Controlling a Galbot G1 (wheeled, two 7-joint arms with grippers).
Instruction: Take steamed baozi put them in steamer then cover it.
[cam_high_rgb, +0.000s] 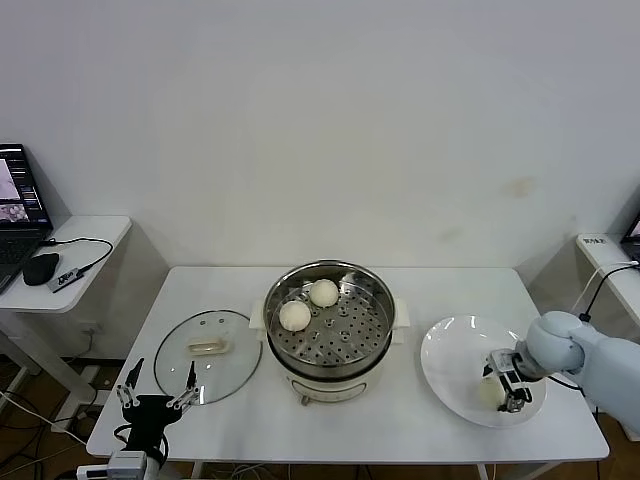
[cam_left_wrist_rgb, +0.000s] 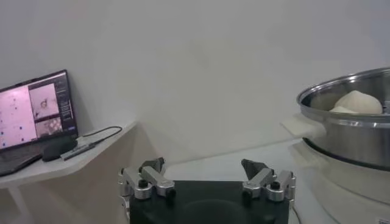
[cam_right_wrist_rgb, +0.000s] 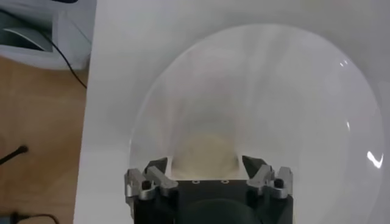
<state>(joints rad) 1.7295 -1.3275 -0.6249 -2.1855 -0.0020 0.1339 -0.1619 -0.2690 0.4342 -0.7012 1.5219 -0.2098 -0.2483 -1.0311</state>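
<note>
The steamer stands mid-table with two baozi on its perforated tray. The cover lies flat on the table to the steamer's left. A white plate on the right holds one baozi. My right gripper is low over the plate, open, with its fingers on either side of that baozi; in the right wrist view the gripper is not closed on it. My left gripper is parked, open and empty, at the table's front left corner, as the left wrist view also shows.
A side table on the left carries a laptop, a mouse and a cable. Another small table stands at the far right. The left wrist view shows the steamer's side and a baozi inside it.
</note>
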